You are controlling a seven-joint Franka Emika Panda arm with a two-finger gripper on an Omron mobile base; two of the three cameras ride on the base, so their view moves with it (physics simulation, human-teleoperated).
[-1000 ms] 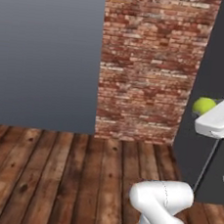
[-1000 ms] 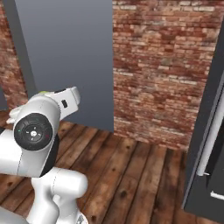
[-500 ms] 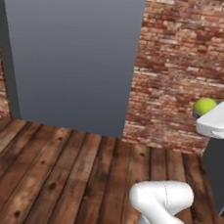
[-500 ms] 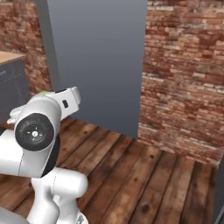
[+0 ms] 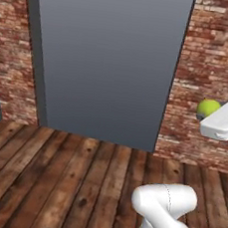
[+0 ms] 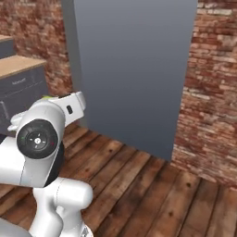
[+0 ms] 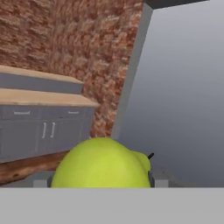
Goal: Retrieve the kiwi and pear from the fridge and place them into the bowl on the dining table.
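Note:
The pear (image 5: pixel 208 107) is a small bright yellow-green fruit held up in the air at the right edge of the left base view, and my gripper (image 5: pixel 210 113) is shut on it. In the hand view the pear (image 7: pixel 103 164) bulges large at the bottom, between the two fingertips of the gripper (image 7: pixel 100 180). A sliver of the pear (image 6: pixel 46 97) peeks over the white hand in the right base view.
A tall plain grey panel (image 5: pixel 107 60) stands ahead against a red brick wall (image 5: pixel 214 47). Dark wooden planks cover the floor (image 5: pixel 53 179). A wall counter with a wooden top and handled grey drawers (image 6: pixel 21 78) stands to the left, and the counter (image 7: pixel 39 118) also appears in the hand view.
The whole picture has shifted: the base has turned, so the grey panel slid towards the middle and the dark cabinet left the right edge. The pear stays in the gripper.

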